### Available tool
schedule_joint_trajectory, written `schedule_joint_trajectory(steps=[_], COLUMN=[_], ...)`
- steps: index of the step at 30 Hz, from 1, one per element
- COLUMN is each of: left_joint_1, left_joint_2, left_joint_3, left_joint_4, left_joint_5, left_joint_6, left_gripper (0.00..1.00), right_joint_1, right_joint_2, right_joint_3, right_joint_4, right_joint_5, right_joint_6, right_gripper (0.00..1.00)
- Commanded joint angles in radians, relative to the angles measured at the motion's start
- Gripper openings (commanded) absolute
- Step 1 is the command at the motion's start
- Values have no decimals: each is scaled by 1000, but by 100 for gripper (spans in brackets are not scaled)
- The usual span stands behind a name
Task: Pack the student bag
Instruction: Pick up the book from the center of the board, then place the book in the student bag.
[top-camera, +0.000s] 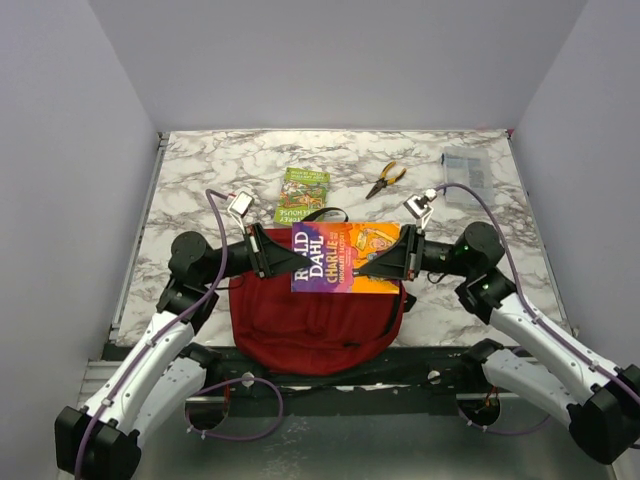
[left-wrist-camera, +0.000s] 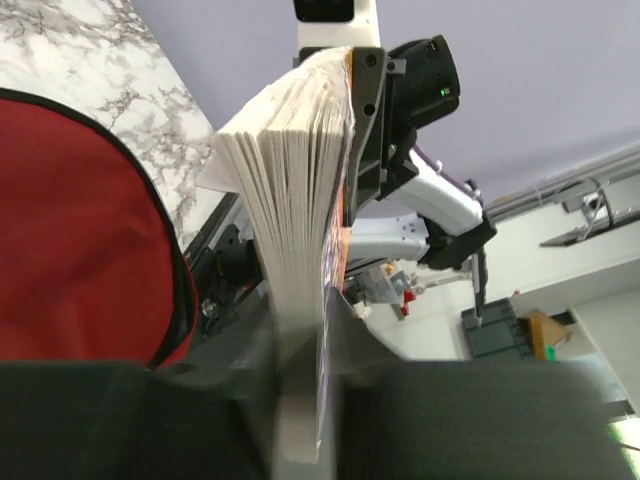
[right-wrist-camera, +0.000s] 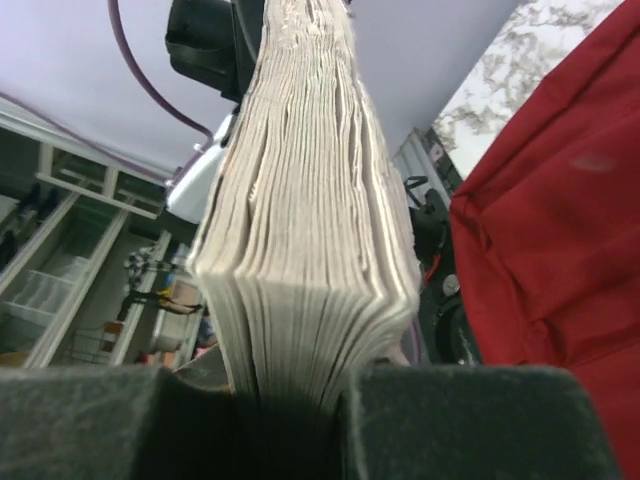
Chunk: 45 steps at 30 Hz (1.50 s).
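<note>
You're looking at a marble table (top-camera: 200, 180) between plain pale walls. The student bag (top-camera: 310, 325) lies at the table's near edge, between the two arms. Right above the bag's far end, the Roald Dahl book (top-camera: 345, 258) hangs level. Your left gripper (top-camera: 268, 252) is opening on its left edge. Your right gripper (top-camera: 398, 260) is closed on its right edge, pages squeezed between the pads. Beyond the bag lie a green book (top-camera: 302, 195), pliers (top-camera: 386, 178) and, farther right, a clear box (top-camera: 466, 168).
</note>
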Motion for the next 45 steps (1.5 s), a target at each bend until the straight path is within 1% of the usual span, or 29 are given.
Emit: schedule_joint_trajectory(steps=[1, 2, 3, 4, 5, 6, 7, 8, 9, 12, 13, 15, 19, 21, 25, 27, 30, 31, 32, 35, 39, 43, 45], left_joint_1=[2, 1, 0, -3, -11, -24, -37, -61, -90, -258, -308, -403, -557, -621, -697, -715, -719, -719, -719, -719, -719, -719, -719], left_joint_2=[43, 42, 38, 36, 33, 33, 35, 38, 47, 96, 125, 187, 359, 477, 715, 813, 929, 957, 977, 1021, 1070, 1096, 1099], left_joint_3=[-11, -28, -46, -65, -77, -86, -88, -79, -59, 32, 54, 93, 213, 319, 552, 649, 764, 783, 803, 843, 864, 879, 897], left_joint_4=[20, 16, 11, 7, 3, -14, -49, -119, -181, -368, -399, -422, -438, -488, -620, -667, -740, -758, -769, -800, -807, -812, -821], left_joint_5=[-2, -20, -38, -55, -67, -90, -120, -170, -233, -444, -527, -633, -784, -861, -946, -955, -961, -976, -988, -991, -954, -922, -912], left_joint_6=[-12, -14, -21, -27, -20, 3, 28, 65, 103, 214, 229, 234, 304, 350, 420, 444, 460, 464, 470, 483, 473, 467, 495], left_gripper=[45, 54, 66, 75, 86, 90, 91, 92, 92, 92, 92, 90, 89, 89, 89, 85, 75, 71, 66, 55, 40, 38, 41], right_joint_1=[2, 2, 3, 2, 3, 3, 3, 1, 3, 3, 3, 3, 2, 2, 2, 3, 3, 3, 3, 3, 2, 3, 1], right_joint_2=[-45, -52, -58, -72, -86, -109, -141, -165, -193, -248, -266, -290, -347, -386, -457, -477, -486, -492, -500, -511, -509, -500, -509], right_joint_3=[138, 188, 226, 263, 285, 292, 289, 284, 282, 313, 324, 352, 398, 398, 400, 406, 429, 425, 418, 404, 383, 383, 361], right_joint_4=[-410, -548, -691, -795, -856, -897, -920, -944, -966, -1050, -1072, -1125, -1195, -1191, -1188, -1203, -1247, -1247, -1243, -1236, -1235, -1250, -1220], right_joint_5=[180, 297, 409, 538, 637, 748, 841, 961, 1048, 1260, 1312, 1396, 1512, 1544, 1522, 1525, 1516, 1514, 1510, 1484, 1451, 1424, 1407], right_joint_6=[-287, -348, -388, -403, -418, -429, -436, -431, -427, -444, -451, -468, -500, -515, -526, -528, -515, -515, -515, -516, -518, -524, -536], right_gripper=[1, 1, 0, 1, 1, 1, 1, 1, 1, 1, 1, 1, 1, 1, 1, 0, 1, 1, 1, 1, 1, 0, 1])
